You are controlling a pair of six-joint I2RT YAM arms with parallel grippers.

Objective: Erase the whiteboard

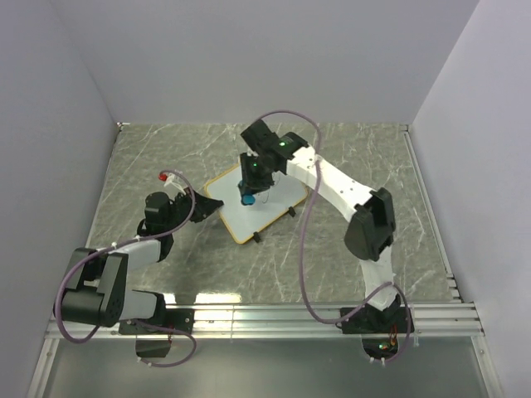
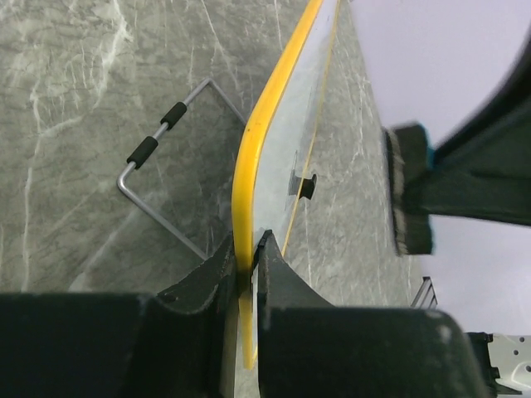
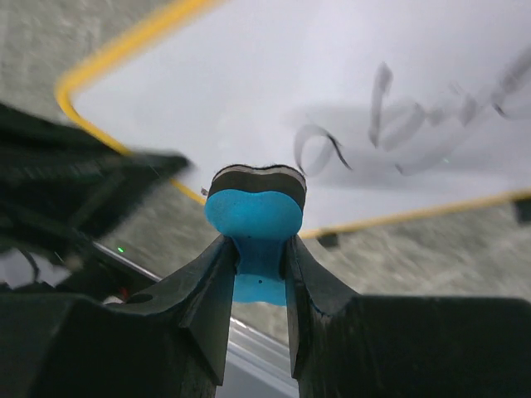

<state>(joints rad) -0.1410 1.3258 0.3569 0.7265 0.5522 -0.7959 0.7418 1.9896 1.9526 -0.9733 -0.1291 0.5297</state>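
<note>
Clamping edge of yellow-framed white board [image 1: 274,211] in left gripper [image 2: 247,253]; pinching blue eraser block [image 3: 254,214] over board in right gripper [image 3: 259,253].

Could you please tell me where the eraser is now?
Top view, centre: the blue eraser is clamped in the right gripper over the whiteboard.

The whiteboard [image 3: 274,75] is white with a yellow frame and smeared grey scribbles. The eraser [image 3: 253,217] is bright blue with a dark felt band. The tabletop [image 1: 166,149] is grey marble, veined in white. My left gripper [image 2: 246,257] and right gripper [image 3: 261,253] are both black; my cables [image 1: 286,114] are mauve.
</note>
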